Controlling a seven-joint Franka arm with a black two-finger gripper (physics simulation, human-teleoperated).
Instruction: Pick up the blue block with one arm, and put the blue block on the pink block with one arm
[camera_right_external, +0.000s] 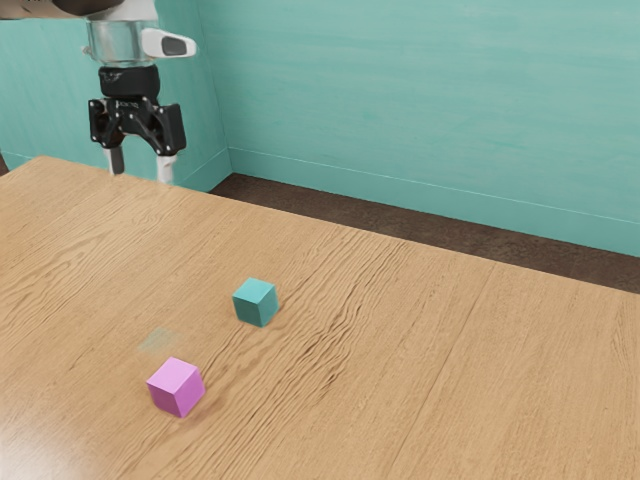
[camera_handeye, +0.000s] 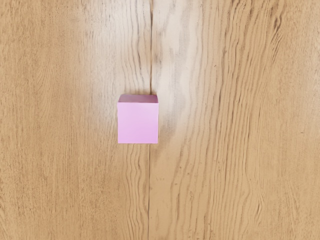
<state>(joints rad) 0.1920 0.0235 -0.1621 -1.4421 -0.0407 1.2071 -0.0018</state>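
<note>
Exterior view, nearest first: pink block (camera_right_external: 176, 386) flat on the wood table (camera_right_external: 450, 350), one corner turned toward the camera. Faint greyish smudge (camera_right_external: 155, 340) on the wood just beside it at 11 o'clock. Can't tell what it is.

Blue block (camera_right_external: 256, 301) (renders teal) is at 1 o'clock from the pink one. It's near but not touching, also flat on the table, with bare wood grain between the two.

Gripper (camera_right_external: 140, 170) is high above the table at 10 o'clock from the blue block and about 12 o'clock from the pink. It points straight down. Fingers (camera_right_external: 117, 160) are spread apart with air between them, holding no block and well apart from both.

Wrist view: pink block (camera_handeye: 138, 120) sits on the table (camera_handeye: 240, 150) under the hand, top face square to the camera, on a seam in the grain.

Behind the table: dark brown floor strip (camera_right_external: 450, 225), then the teal wall (camera_right_external: 420, 90).
</note>
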